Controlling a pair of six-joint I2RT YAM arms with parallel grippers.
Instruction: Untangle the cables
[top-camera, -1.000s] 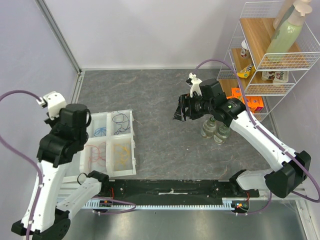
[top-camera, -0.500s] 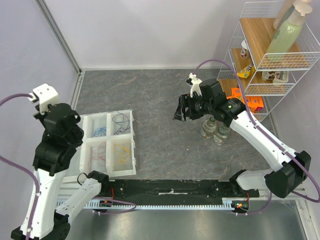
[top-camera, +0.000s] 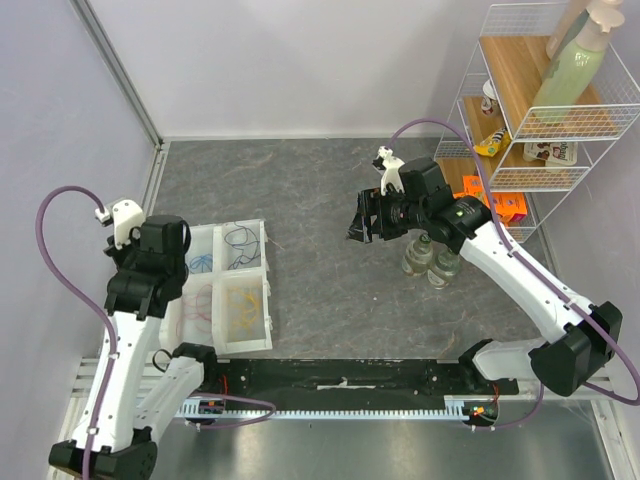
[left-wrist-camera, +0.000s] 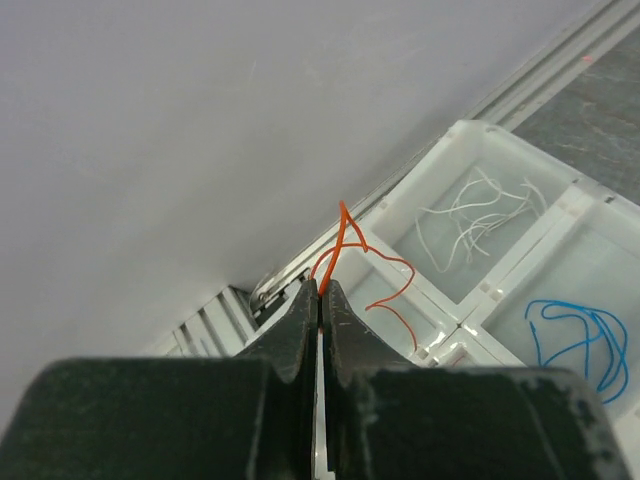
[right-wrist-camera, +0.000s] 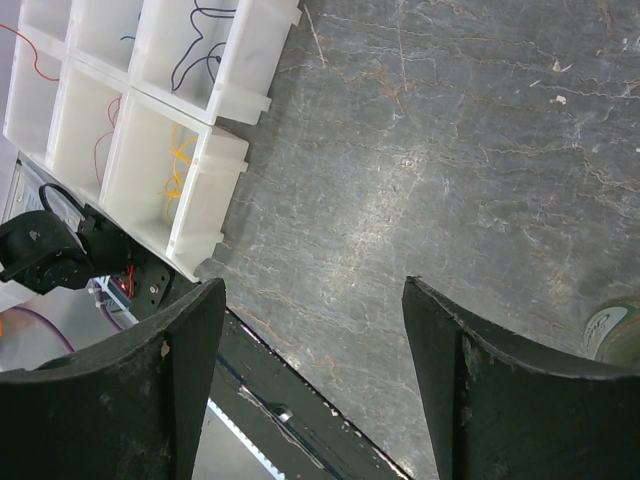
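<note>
Left hand (left-wrist-camera: 318, 287) above tray (left-wrist-camera: 456, 131), pinching red-orange cable (left-wrist-camera: 340, 216)

In the tray (top-camera: 270, 300) lie cables (top-camera: 240, 238), left of the bottles (top-camera: 432, 262).

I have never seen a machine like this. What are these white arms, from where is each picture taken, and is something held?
These are two robot arms bolted to a grey table. The wide picture comes from a fixed camera above and behind them. The other two come from a small camera on each wrist, so the dark shapes there are that arm's own fingers. On the table sits a white divided tray with thin wire loops sorted by colour. The left gripper is shut on a red-orange wire, which hangs over the tray. The right gripper is open, holds nothing and hovers over bare table. Near it stand clear bottles and a wire shelf.
</note>
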